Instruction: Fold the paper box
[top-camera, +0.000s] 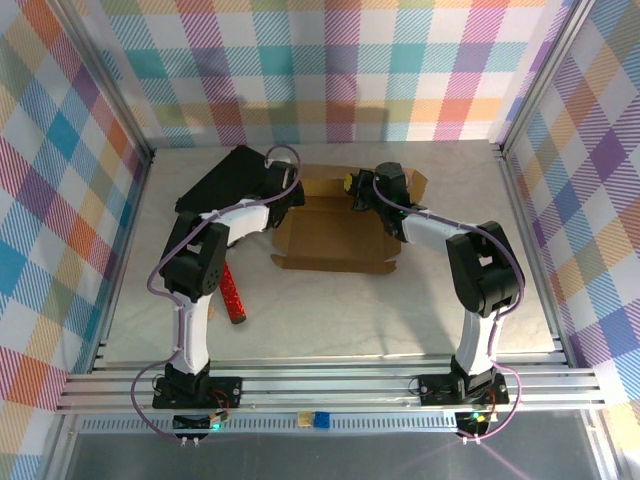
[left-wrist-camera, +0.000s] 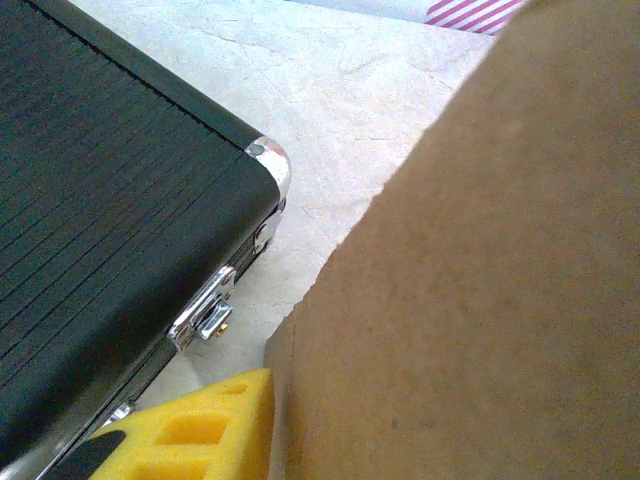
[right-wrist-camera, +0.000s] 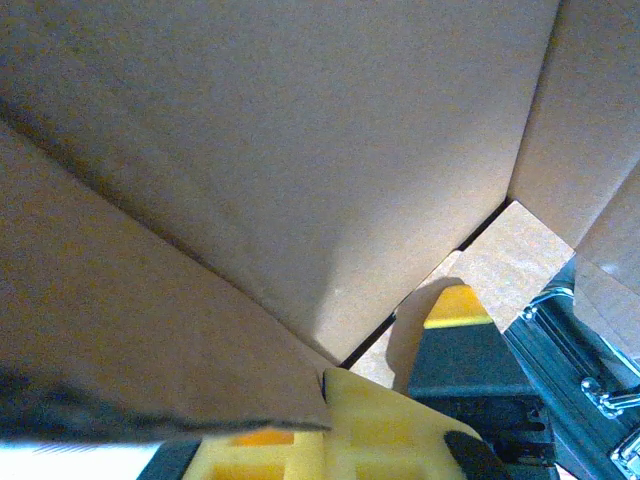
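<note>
Paper box (top-camera: 335, 235) sits mid-worktop (top-camera: 400, 320), nearer the far edge, walls half up. Left gripper (top-camera: 287, 196) is at its far-left corner and right gripper (top-camera: 357, 190) at the far wall, probably bracing both ends so the flap folds square. Can't tell the left claw's state; right claw nearly shut. Black case (top-camera: 225, 175) crowds that far-left corner.

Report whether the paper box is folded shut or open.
Open, partly folded: the paper box has flaps standing up around its floor in the top view, nothing closed over it.
</note>
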